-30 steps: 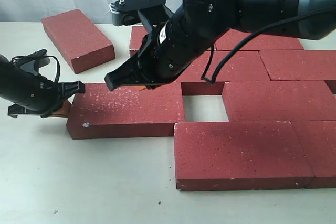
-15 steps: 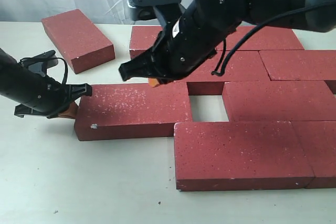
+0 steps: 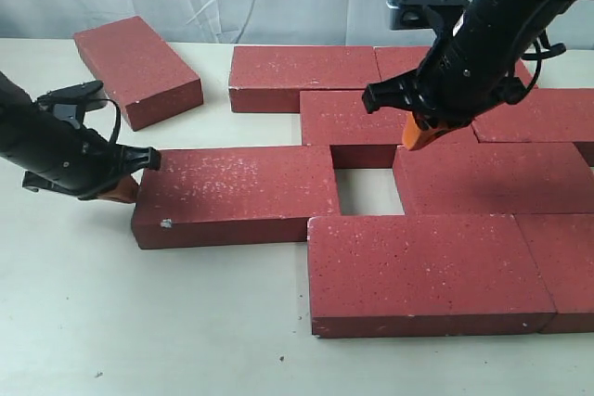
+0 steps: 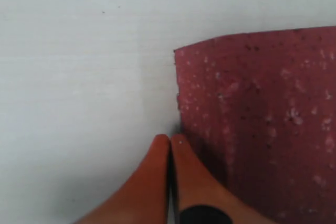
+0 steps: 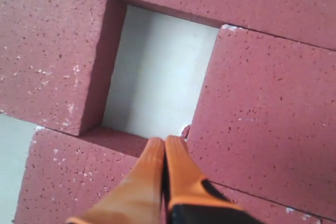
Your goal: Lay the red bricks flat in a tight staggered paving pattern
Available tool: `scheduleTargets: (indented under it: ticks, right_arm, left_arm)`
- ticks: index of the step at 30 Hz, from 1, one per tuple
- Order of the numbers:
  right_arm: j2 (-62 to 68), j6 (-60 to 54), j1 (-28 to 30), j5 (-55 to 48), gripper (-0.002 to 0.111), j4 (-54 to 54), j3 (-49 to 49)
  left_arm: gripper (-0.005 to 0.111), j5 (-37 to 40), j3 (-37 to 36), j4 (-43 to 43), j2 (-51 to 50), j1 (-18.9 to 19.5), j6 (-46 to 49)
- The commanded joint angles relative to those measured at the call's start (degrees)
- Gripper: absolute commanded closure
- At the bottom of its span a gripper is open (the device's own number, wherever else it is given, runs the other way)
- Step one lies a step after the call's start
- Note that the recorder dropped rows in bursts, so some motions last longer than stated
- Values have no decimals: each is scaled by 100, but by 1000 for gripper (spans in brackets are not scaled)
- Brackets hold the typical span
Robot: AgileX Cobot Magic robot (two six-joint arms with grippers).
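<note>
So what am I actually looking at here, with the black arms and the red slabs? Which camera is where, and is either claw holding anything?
This is a robot with two black arms. Each arm ends in a claw with two orange fingers, called a gripper. The wide picture comes from a camera off the arms. The two close-ups come from cameras on the wrists, looking past the fingers.

On the pale table lie red bricks, most laid flat in staggered rows. There is one square gap in the pattern, and one loose brick sits apart at the far left.

The left gripper is shut, with its tips at the end of the brick left of the gap. The right gripper is shut too and hangs over the paved rows. Neither holds anything.
</note>
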State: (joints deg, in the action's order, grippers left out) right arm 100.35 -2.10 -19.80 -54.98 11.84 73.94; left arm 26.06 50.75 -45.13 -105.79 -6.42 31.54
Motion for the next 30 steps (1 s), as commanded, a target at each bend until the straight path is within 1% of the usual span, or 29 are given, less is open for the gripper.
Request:
scheduleTargets:
  ticks: [1,5,9,19,30]
  right_arm:
    - [-19,-87,47,159,109,69,-253]
    - [-19,-87,47,323,109,82,-534]
    - [-19,-87,47,337,109,92,-529]
    - [-19,-87,47,351,109,91,-529]
    - [-19,-87,47,429,109,91,-529]
  left_arm:
    - [107,-19,21,17,44,-271,-87]
    - [107,-85,21,-10,44,-516,-87]
    - [107,-246,21,-22,44,-666,-87]
    - [107,-101,410,-90,-60,-829,-87]
    - [107,-34,740,-281,-417,-1238,-87]
